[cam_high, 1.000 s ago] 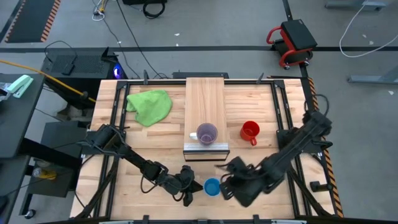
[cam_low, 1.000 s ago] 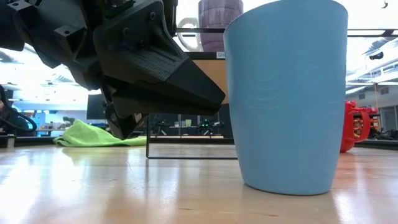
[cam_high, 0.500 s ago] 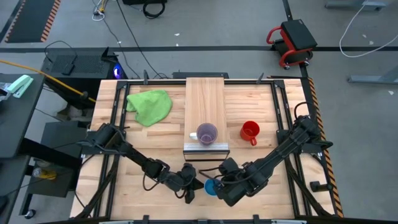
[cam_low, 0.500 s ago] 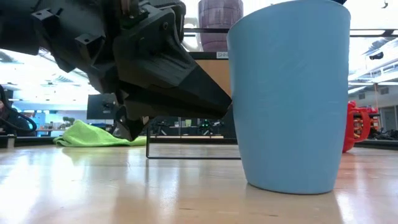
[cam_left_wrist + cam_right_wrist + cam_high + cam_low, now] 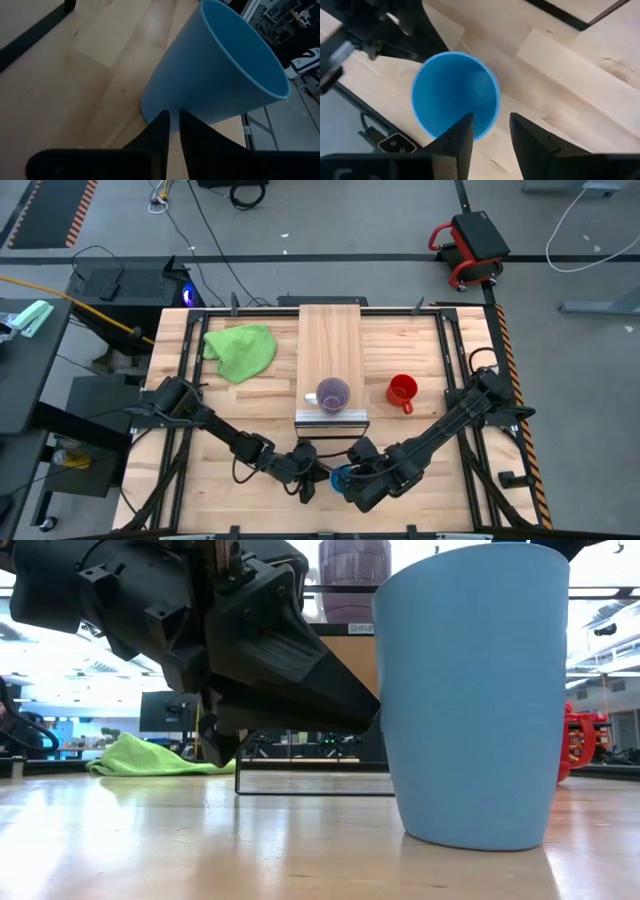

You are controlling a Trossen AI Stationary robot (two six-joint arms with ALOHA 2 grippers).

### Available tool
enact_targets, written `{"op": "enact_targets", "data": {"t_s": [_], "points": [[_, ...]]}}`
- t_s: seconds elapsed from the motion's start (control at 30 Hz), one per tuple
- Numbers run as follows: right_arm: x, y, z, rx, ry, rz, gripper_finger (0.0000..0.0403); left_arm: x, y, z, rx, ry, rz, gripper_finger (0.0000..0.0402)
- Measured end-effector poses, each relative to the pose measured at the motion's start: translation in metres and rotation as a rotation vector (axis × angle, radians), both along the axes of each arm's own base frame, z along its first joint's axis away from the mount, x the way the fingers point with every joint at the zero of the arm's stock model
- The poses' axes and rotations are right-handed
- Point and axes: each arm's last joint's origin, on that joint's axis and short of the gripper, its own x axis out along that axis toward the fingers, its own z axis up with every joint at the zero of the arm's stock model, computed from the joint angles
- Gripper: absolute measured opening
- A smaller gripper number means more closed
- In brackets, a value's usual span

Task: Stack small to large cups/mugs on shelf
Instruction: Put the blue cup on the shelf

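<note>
The blue cup (image 5: pixel 342 477) (image 5: pixel 470 690) stands upright on its base on the table near the near edge. My left gripper (image 5: pixel 320 475) (image 5: pixel 172 120) is shut, to the cup's left. My right gripper (image 5: pixel 352 480) (image 5: pixel 490 132) is open above the cup (image 5: pixel 455 95), with one finger over its mouth and one outside its wall. The purple cup (image 5: pixel 333 394) stands on the shelf (image 5: pixel 330 340) near its metal-strip end. The red mug (image 5: pixel 401 390) stands on the table to the right of the shelf. My left gripper's shut fingertips (image 5: pixel 372 720) meet the blue cup's outer wall (image 5: pixel 165 102) on its left side, about halfway up. The fingers come slanting down from the table's left. The cup stays upright on the table. My right gripper: I cannot tell whether it touches the cup.
A green cloth (image 5: pixel 241 348) lies on the table left of the shelf's far half. The shelf's dark frame (image 5: pixel 310 792) stands just beyond the blue cup. Both arms cross the near part of the table, and bare wood (image 5: pixel 420 350) shows to the right of the shelf.
My right gripper has come down over the blue cup. My left gripper has moved right up to the cup's wall. The cup has slid a little toward the right, still upright.
</note>
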Motion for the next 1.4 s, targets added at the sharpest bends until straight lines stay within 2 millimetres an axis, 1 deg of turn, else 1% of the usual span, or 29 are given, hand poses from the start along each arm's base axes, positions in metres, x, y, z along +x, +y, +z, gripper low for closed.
{"op": "enact_targets", "data": {"t_s": [0.33,0.57,0.8,1.17,1.3,1.4], "points": [[0.007,0.001,-0.016,-0.003,0.05,0.012,0.0128,0.0,0.0,0.0,-0.002,0.001,0.002,0.0048],[0.011,-0.001,-0.02,-0.009,0.058,0.001,0.0127,0.0,0.0,0.0,-0.001,0.001,0.002,0.0046],[0.015,0.001,-0.034,-0.01,0.089,0.008,0.0127,0.0,0.0,0.0,-0.001,0.001,0.002,0.0048],[0.016,-0.001,-0.032,-0.009,0.087,0.007,0.012,0.0,0.0,0.0,-0.001,0.001,0.002,0.0045],[0.017,-0.002,-0.032,-0.009,0.087,0.004,0.0106,0.0,0.0,0.0,-0.001,0.001,0.002,0.0044],[0.017,-0.003,-0.032,-0.011,0.087,0.009,0.0086,0.0,0.0,0.0,-0.001,0.001,0.002,0.0041]]}}
